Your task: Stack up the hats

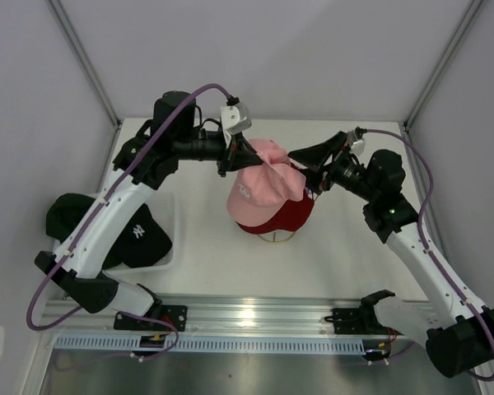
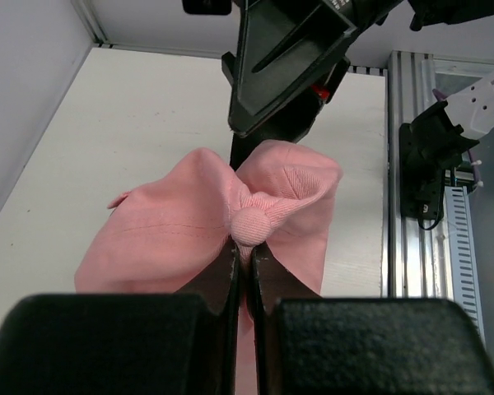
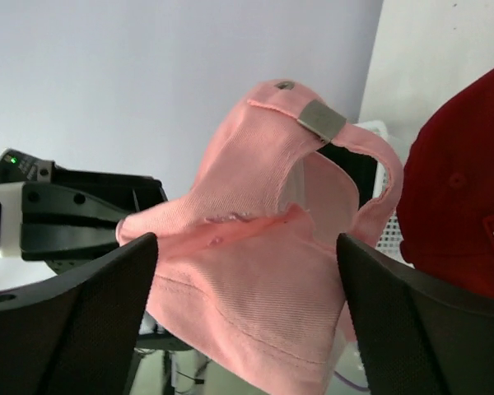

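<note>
The left end effector is pinching the pink cap by its crown button, holding it over the red cap on the wire stand at the middle of the tabletop. The right end effector is gaping wide (one finger on each side of the pink fabric).

We saw the pink cap draped over the red cap, which sat on the stand near the middle of the tabletop. The left gripper was pinched on the pink cap's crown from the far left. The right gripper stood with jaws spread just beside the cap's right side. By the tabletop's left edge we found the tray, a black cap in it and a dark cap just left of that.
</note>
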You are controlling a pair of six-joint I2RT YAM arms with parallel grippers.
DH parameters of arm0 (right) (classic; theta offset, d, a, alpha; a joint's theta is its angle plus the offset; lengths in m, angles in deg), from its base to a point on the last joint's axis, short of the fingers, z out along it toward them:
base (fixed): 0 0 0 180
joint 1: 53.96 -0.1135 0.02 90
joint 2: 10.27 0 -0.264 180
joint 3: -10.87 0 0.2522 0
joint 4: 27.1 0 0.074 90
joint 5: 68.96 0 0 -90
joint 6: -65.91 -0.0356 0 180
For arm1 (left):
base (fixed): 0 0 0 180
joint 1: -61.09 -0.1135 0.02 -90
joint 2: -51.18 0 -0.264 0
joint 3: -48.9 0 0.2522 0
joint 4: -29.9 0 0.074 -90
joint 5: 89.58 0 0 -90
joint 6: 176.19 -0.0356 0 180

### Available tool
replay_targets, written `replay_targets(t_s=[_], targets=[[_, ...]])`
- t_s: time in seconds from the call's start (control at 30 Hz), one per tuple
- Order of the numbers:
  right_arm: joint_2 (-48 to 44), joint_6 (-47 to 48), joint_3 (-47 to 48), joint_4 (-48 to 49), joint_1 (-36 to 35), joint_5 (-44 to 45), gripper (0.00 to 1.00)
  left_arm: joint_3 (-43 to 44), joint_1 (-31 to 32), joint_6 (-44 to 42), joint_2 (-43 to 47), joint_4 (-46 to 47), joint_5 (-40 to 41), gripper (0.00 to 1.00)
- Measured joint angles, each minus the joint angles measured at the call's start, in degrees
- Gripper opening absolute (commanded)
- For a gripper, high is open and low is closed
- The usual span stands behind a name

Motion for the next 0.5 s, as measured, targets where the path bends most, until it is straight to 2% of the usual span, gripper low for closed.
replay_targets(t_s=[0.03,0.1,0.13,0.2,0.23,0.3,0.33,0.5], targets=[[0.22,-1.55,-0.55,1.18,-0.09,0.28,0.77,0.0,0.0,0.24,0.0,0.17,-0.33,0.02],[0.74,-3.48,-0.9,2.91,-0.24,0.76,0.65,-0.07,0.0,0.46,0.0,0.61,-0.79,0.02],[0.87,-4.24,-0.9,3.67,-0.31,1.16,0.52,-0.15,0.04,0.61,0.0,0.83,-0.94,0.02],[0.87,-4.7,-0.76,4.79,-0.35,2.1,0.37,-0.15,0.04,0.66,0.0,0.79,-1.25,0.01],[0.87,-4.37,-0.55,4.85,-0.35,2.56,0.22,-0.15,0.04,0.66,0.0,0.74,-1.36,0.02],[1.09,-3.1,0.85,4.02,-0.33,3.5,0.1,-0.17,0.04,0.39,0.0,0.35,-1.53,0.02],[1.38,-2.47,1.99,3.61,-0.31,3.82,0.0,-0.24,0.04,0.22,0.0,0.15,-1.57,0.02],[1.95,2.69,7.93,0.96,-0.13,5.16,0.0,-0.26,0.04,-0.28,-0.07,-2.47,0.59,0.04]])
